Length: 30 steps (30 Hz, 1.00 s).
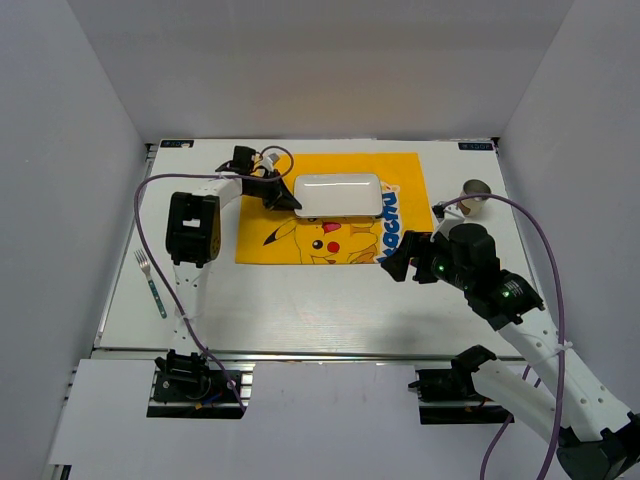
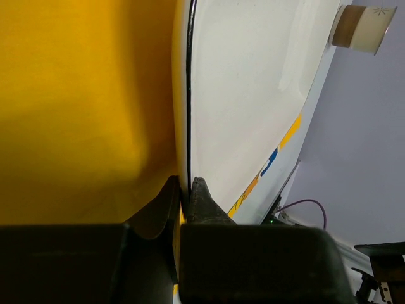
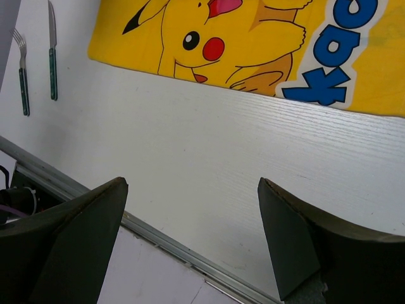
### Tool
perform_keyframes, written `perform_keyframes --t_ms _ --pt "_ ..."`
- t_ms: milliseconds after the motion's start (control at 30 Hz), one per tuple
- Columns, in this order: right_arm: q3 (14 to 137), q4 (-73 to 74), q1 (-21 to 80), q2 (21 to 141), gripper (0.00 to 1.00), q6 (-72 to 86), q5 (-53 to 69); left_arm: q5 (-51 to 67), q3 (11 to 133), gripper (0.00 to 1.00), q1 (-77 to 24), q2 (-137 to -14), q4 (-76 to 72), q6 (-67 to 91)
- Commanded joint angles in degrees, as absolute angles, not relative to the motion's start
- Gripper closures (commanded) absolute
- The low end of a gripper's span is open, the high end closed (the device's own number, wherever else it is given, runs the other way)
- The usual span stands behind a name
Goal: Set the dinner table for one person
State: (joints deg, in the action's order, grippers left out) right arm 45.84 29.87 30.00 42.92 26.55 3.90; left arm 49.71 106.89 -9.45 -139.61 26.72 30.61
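The dinner table [image 1: 330, 310] is a large white top. On its far half lies a yellow cartoon placemat [image 1: 300, 240], and a white rectangular plate [image 1: 338, 195] rests on the placemat. My left gripper [image 1: 288, 200] is at the plate's left end. In the left wrist view that gripper [image 2: 186, 183] is shut on the plate's [image 2: 253, 95] thin rim, over the yellow placemat [image 2: 82, 107]. My right gripper [image 1: 393, 265] hangs at the placemat's near right corner. Its jaws [image 3: 193, 183] stand wide open with only bare table [image 3: 209, 158] between them.
A fork [image 1: 150, 282] lies near the table's left edge. The right wrist view shows this fork [image 3: 22, 69] beside a green-handled knife [image 3: 52, 57]. A small cup [image 1: 476, 190] stands at the far right, also seen as a cup [image 2: 361, 28] beyond the plate. Grey walls enclose the table.
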Motion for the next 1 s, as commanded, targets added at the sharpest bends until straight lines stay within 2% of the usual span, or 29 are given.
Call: perform_keyframes --t_ms 0,233,967 --pt "45.6 27.9 30.0 42.7 0.11 25.8 4.8 61.6 112.8 1.00 -9.1 -134.5 23.0 30.4" --pt "45.4 27.6 30.0 43.0 0.11 25.9 5.1 63.0 116.7 1.00 -9.1 -136.8 26.2 28.7" --pt "44.5 27.2 29.9 42.5 0.11 26.0 5.4 61.3 116.3 0.99 -10.1 -139.0 30.1 26.5"
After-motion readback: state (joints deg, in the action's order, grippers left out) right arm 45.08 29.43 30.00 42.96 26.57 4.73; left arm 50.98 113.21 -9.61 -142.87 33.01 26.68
